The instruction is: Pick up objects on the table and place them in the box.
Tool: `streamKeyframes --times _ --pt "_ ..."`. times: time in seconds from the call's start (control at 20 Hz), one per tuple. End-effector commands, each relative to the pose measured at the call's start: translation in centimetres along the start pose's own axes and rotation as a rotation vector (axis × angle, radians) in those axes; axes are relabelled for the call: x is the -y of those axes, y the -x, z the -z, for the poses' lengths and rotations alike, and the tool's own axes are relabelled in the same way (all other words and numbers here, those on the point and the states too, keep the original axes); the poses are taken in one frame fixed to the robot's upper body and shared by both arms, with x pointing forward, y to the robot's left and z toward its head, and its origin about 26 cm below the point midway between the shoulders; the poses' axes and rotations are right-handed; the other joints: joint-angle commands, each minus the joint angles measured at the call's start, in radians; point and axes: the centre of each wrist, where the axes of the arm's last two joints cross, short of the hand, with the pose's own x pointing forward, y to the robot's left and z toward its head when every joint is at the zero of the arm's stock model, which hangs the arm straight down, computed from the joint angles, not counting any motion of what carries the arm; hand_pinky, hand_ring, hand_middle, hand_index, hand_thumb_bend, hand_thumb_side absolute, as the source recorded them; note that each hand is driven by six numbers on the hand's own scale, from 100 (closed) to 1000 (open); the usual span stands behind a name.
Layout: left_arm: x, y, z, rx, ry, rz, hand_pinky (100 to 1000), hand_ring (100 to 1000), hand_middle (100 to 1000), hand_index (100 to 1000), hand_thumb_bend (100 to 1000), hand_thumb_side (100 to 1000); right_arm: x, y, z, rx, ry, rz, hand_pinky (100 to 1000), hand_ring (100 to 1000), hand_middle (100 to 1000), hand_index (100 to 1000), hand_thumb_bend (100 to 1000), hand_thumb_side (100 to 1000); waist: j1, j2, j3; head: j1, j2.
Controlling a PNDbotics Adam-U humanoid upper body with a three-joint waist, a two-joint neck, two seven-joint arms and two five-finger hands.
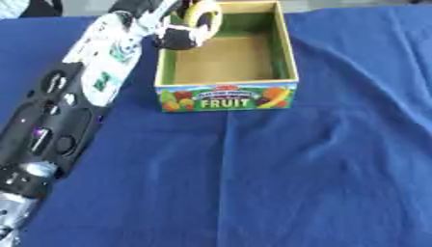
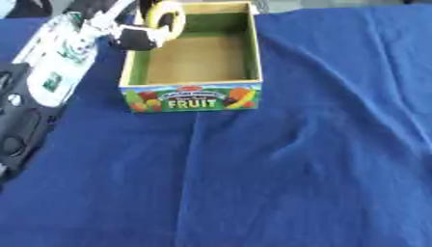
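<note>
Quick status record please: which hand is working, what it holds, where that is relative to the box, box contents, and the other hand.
working hand: left hand, fingers curled round a yellow ring-shaped object
object position: above the far left corner of the fruit box, not yet set down
box contents: visible floor bare
table: blue cloth
right hand: not in view

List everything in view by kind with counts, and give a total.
Wooden box with FRUIT label: 1
Yellow ring-shaped object, held over the box's far left corner: 1
Robot left hand, curled on the yellow object: 1
Blue tablecloth: 1
Total: 4
</note>
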Motion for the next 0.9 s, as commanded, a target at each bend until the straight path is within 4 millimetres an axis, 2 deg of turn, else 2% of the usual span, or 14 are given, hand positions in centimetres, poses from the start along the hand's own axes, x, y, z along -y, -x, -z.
streamKeyframes --times 0.05,0.2,0.3,0.4,0.5,0.6,0.65,0.7,0.75,0.85,0.9 --pt "-0.3 0.7 0.7 -0.012 0.003 0.096 345 560 527 544 100 279 0.1 -0.7 0.6 0.033 -0.015 0.007 672 536 514 791 100 1000 -0.002 -0.017 -0.005 0.008 -0.013" --pt "0.6 1.0 1.0 -0.027 0.034 0.185 401 598 578 606 100 274 -0.1 -0.7 0.6 0.03 -0.018 0.014 672 536 513 791 100 1000 0.0 -0.013 -0.011 0.011 -0.014" --pt "0.8 1.1 1.1 -0.034 0.061 0.231 468 652 622 644 100 269 -0.1 -0.7 0.6 0.029 -0.018 0.017 672 536 513 791 100 1000 0.001 -0.012 -0.014 0.013 -0.014" --pt "0.8 1.3 1.2 -0.04 0.093 0.267 573 730 691 703 100 267 -0.1 -0.7 0.6 0.027 -0.02 0.017 672 536 513 791 100 1000 0.002 -0.011 -0.016 0.014 -0.013" --pt "0.8 1.4 1.4 -0.043 0.143 0.306 666 794 759 775 100 319 -0.1 -0.7 0.6 0.027 -0.02 0.018 672 536 512 791 100 1000 0.002 -0.011 -0.018 0.017 -0.012" --pt "0.7 1.5 1.4 -0.039 0.184 0.349 719 840 819 850 100 433 -0.2 -0.7 0.6 0.024 -0.021 0.019 672 536 512 791 100 1000 0.003 -0.011 -0.019 0.019 -0.011" --pt "0.6 1.5 1.4 -0.039 0.202 0.371 733 856 843 881 173 495 -0.2 -0.7 0.6 0.023 -0.021 0.019 672 536 512 791 100 1000 0.003 -0.012 -0.019 0.019 -0.01" --pt "0.5 1.5 1.5 -0.04 0.215 0.387 733 856 843 881 173 495 -0.2 -0.7 0.6 0.022 -0.022 0.02 672 536 512 791 100 1000 0.003 -0.012 -0.019 0.02 -0.01" --pt "0.4 1.5 1.5 -0.043 0.221 0.403 756 884 878 974 342 643 -0.2 -0.7 0.6 0.021 -0.022 0.02 672 536 512 792 100 1000 0.002 -0.013 -0.019 0.02 -0.009" --pt "0.0 1.4 1.5 -0.047 0.209 0.423 754 888 882 1000 395 701 -0.2 -0.7 0.6 0.018 -0.022 0.021 673 536 512 792 100 1000 0.002 -0.015 -0.017 0.02 -0.007" --pt "-0.2 1.3 1.4 -0.048 0.197 0.426 754 888 882 1000 395 701 -0.2 -0.7 0.5 0.017 -0.021 0.021 673 536 512 792 100 1000 0.001 -0.016 -0.016 0.019 -0.006"
